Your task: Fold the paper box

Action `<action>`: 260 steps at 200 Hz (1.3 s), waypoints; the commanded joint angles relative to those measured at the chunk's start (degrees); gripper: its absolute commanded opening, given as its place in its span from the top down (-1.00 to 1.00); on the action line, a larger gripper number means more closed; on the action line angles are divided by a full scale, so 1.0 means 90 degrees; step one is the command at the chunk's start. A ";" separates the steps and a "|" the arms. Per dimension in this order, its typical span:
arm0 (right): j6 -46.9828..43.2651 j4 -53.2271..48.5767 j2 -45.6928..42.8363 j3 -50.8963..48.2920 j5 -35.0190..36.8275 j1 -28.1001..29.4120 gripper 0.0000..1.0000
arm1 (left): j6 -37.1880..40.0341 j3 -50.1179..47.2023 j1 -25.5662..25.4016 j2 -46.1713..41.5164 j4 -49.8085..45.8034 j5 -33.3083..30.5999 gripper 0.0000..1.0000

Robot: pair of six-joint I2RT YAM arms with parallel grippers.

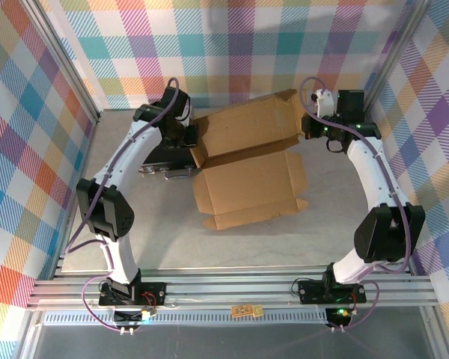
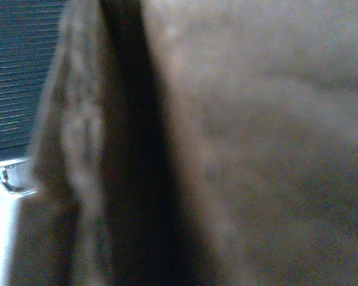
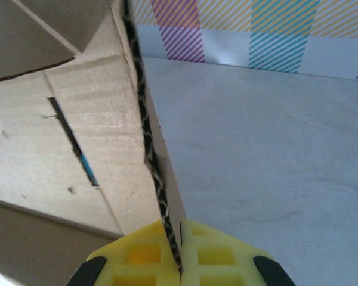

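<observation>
- Right pincer (image 3: 179, 265) is clamped narrow on an upright side flap of the paper box (image 1: 247, 161), the corrugated edge nipped between yellow pads (image 3: 143, 256).
- Left pincer (image 1: 185, 134) sits at the opposite edge; I cannot tell its grip.
- The box lies part-open mid-table (image 1: 135, 232), beside a black case (image 1: 161, 158).
- Light, stiff board should bend at its creases; the flap edges look like the best hold.

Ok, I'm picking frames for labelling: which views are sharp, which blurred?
Left wrist: dark and badly blurred, the paper box close to the lens. Right wrist: sharp, evenly lit, cardboard edge clamped in the right gripper. Top external: clear, soft shadows.
</observation>
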 commanded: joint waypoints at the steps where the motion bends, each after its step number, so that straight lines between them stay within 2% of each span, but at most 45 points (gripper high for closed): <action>1: 0.0438 -0.0016 -0.0464 -0.0067 -0.0001 0.0063 1.00 | -0.0322 0.0305 0.0090 0.0081 -0.0211 0.0116 1.00; 28: 0.0632 -0.0284 -0.0638 0.0019 0.0210 0.0331 1.00 | -0.0567 0.0436 0.0101 0.0181 -0.0257 0.0076 1.00; 46: 0.0633 -0.0555 -0.0692 0.0165 0.0911 0.0688 1.00 | -0.0729 0.0565 0.0102 0.0266 -0.0343 0.0030 1.00; 97: 0.0804 -0.0899 -0.0492 0.0384 0.4945 0.2158 1.00 | -0.1087 0.0930 0.0102 0.0419 -0.0637 0.0137 1.00; 122: 0.1146 -0.0895 -0.0367 0.0518 0.6204 0.2842 1.00 | -0.1107 0.0974 0.0102 0.0419 -0.0756 0.0164 1.00; 176: 0.1270 -0.1121 0.0430 0.1092 0.8054 0.4073 1.00 | -0.1088 0.0945 0.0089 0.0360 -0.0816 0.0212 1.00; 202: 0.1498 -0.1446 0.0691 0.1510 0.8157 0.4369 1.00 | -0.1052 0.0890 0.0087 0.0351 -0.0816 0.0223 1.00; 226: 0.1470 -0.1388 0.0559 0.1658 0.7847 0.4408 1.00 | -0.0921 0.0753 0.0088 0.0283 -0.0717 0.0216 1.00; 255: 0.0959 -0.1388 0.0251 0.1718 0.6539 0.4009 1.00 | -0.0683 0.0458 0.0087 0.0121 -0.0478 0.0252 1.00; 260: 0.0809 -0.1423 0.0205 0.1716 0.6159 0.3932 0.82 | -0.0657 0.0371 0.0087 0.0067 -0.0389 0.0247 1.00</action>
